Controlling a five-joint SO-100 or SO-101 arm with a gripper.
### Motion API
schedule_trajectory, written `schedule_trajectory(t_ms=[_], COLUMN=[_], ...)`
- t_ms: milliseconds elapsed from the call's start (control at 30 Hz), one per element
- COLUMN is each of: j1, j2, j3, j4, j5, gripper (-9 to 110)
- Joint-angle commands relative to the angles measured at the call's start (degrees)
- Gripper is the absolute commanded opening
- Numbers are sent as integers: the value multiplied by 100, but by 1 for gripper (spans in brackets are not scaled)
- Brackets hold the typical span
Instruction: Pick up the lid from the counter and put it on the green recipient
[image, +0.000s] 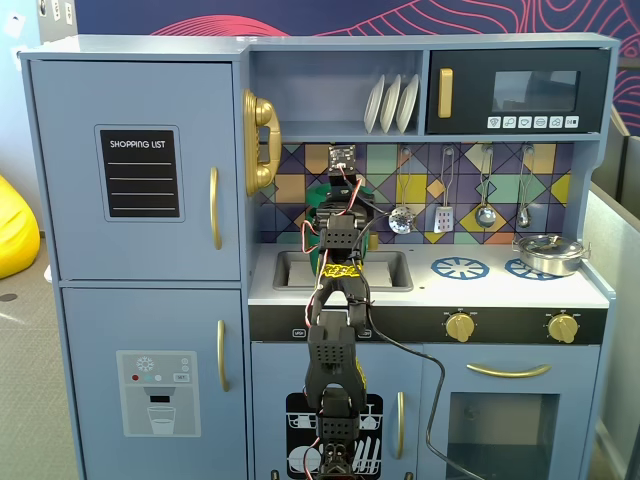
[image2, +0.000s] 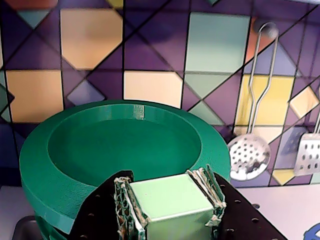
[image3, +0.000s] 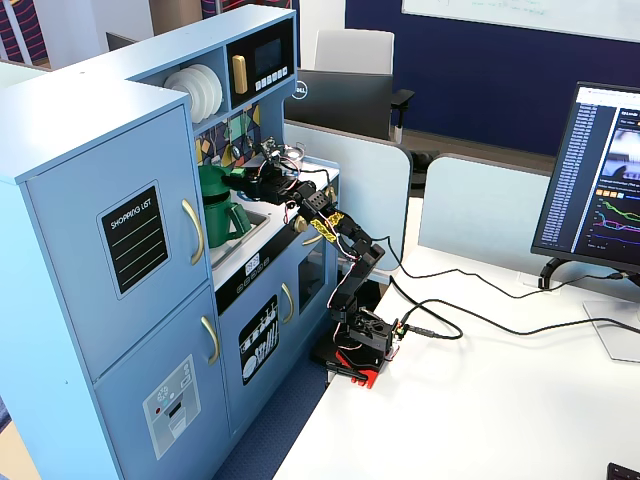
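Gripper (image2: 170, 212) pinches the flat, finely ribbed lid's (image2: 100, 150) knob (square, pale green).

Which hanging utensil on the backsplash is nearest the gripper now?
The perforated round skimmer, leftmost of the hanging utensils in the wrist view. It hangs just right of the lid, which the gripper grips by the knob.

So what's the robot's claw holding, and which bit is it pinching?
The gripper is shut on the lid, pinching the pale green square knob on its top between the two fingers.
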Motion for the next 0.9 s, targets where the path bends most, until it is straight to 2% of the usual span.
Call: schedule_trajectory(t_ms=[0,867], j1=[-88,-70], j2=[26,105], j3=[-220,650], j4=[-316,-545], j5=[-44,-26], gripper=[0,0])
